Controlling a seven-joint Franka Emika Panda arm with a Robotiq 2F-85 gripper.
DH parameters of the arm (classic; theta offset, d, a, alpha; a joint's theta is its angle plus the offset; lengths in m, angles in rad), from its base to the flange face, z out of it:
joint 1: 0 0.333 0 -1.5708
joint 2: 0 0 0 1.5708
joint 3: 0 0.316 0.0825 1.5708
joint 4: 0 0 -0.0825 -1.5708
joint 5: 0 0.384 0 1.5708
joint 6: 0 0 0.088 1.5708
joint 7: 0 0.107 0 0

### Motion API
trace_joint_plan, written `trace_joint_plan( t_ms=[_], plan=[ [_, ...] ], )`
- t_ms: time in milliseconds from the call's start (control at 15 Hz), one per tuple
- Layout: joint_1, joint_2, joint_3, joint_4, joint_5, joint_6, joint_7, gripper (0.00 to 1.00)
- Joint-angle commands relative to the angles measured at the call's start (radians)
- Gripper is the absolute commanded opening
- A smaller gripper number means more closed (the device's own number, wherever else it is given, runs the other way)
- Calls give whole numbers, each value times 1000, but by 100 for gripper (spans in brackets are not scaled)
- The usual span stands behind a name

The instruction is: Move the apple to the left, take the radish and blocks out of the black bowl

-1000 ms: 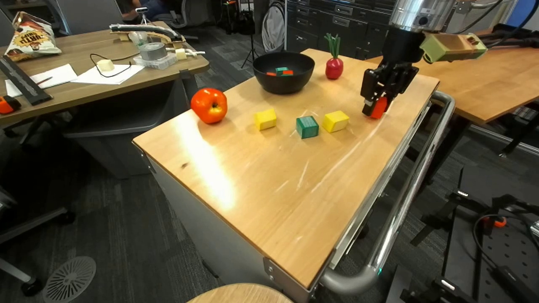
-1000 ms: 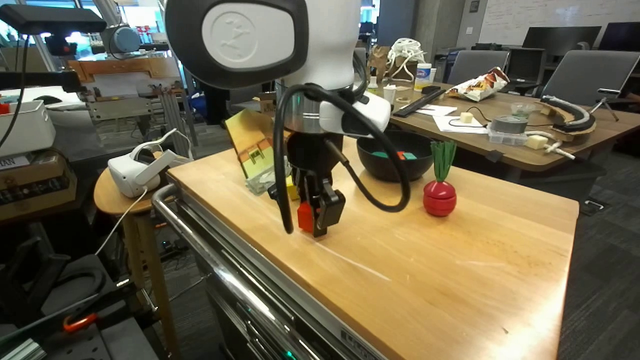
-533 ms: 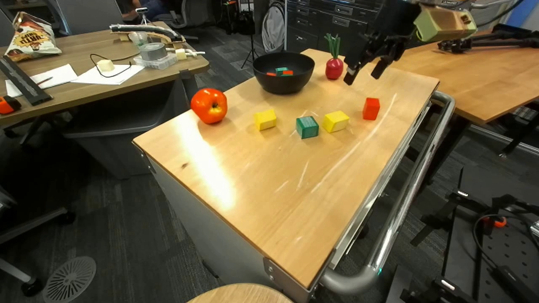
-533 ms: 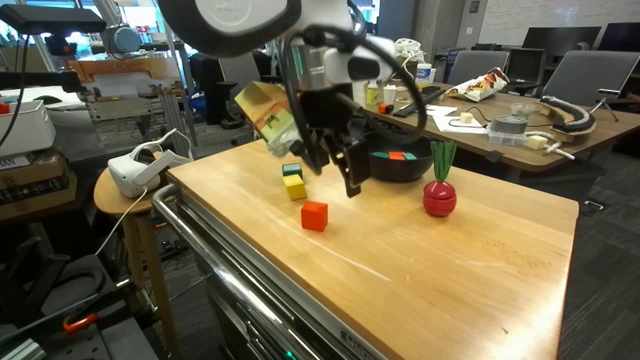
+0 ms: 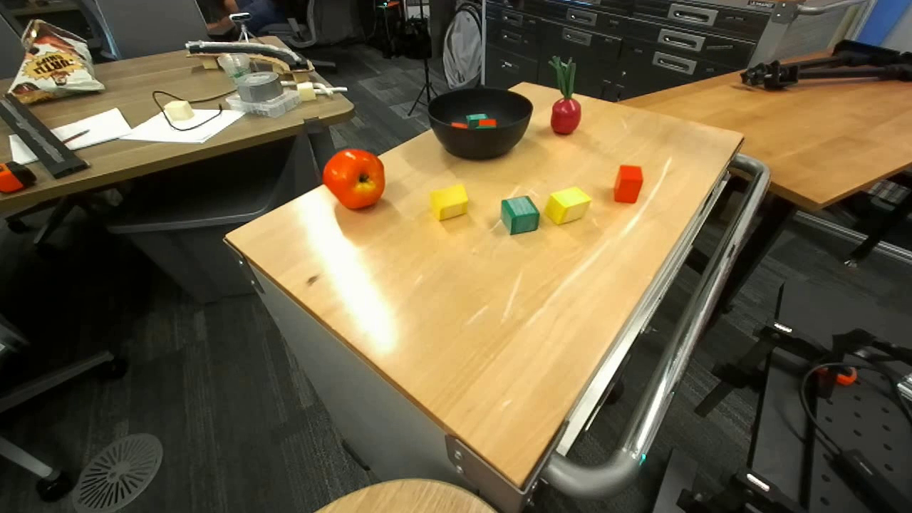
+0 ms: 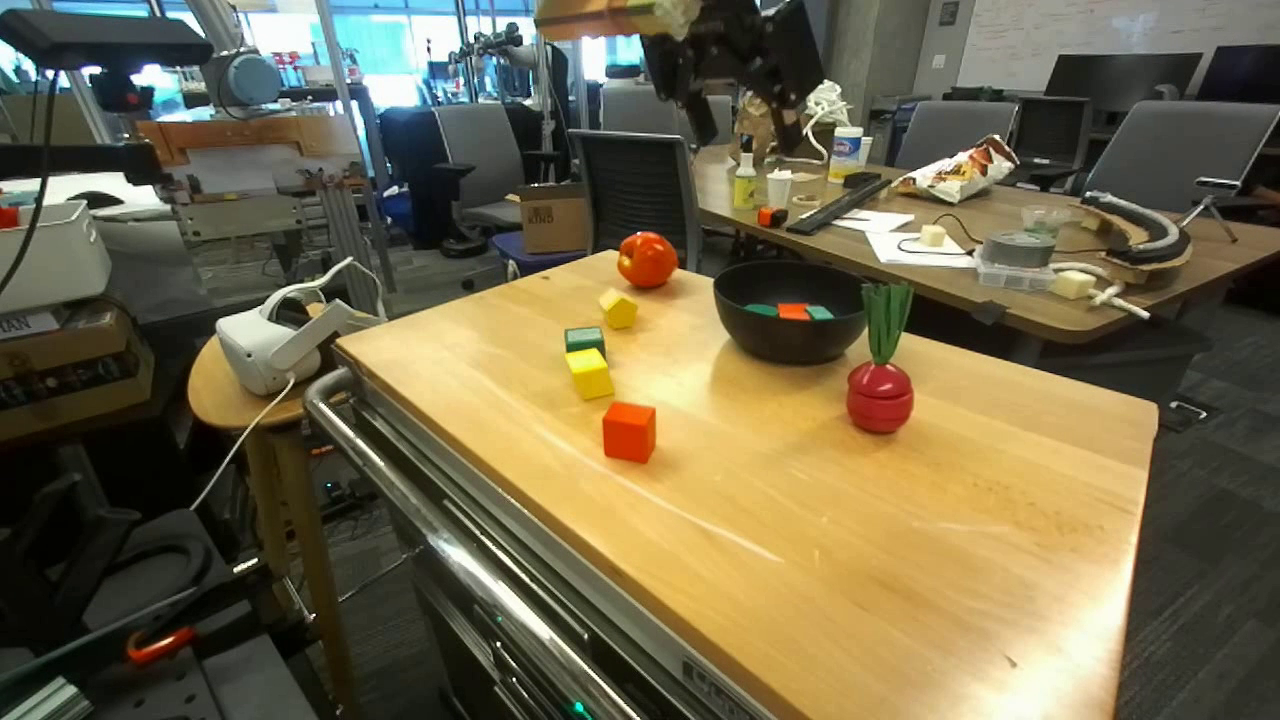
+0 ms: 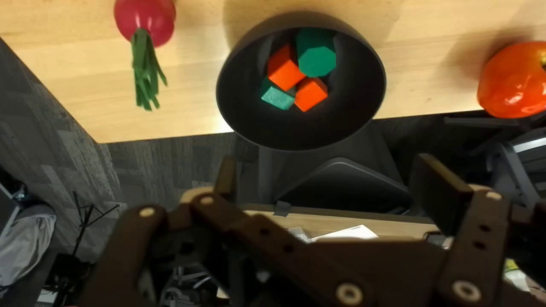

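Gripper (image 6: 750,143) has risen, jaws apart; a cardboard box (image 6: 554,218) reads "KIND".

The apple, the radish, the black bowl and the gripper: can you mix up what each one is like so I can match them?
1. apple
2. radish
3. black bowl
4. gripper

A. open, holding nothing
B. red-orange and a bit yellow
C. has red and green blocks inside
D. red, green-topped

Pairs: 1-B, 2-D, 3-C, 4-A
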Motion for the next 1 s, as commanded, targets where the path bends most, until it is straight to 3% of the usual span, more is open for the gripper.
trace_joint_plan(
  t_ms=[0,67,200,400,733,933],
  plan=[
    [21,169,4,255,-17,-120,10,100],
    [23,75,-3,113,3,-60,-3,100],
    [28,138,-4,196,3,-93,-3,100],
    [28,169,-6,227,4,-97,-4,100],
    [22,295,21,363,217,-233,-103,100],
    [23,410,17,485,234,-325,-57,100]
  ],
)
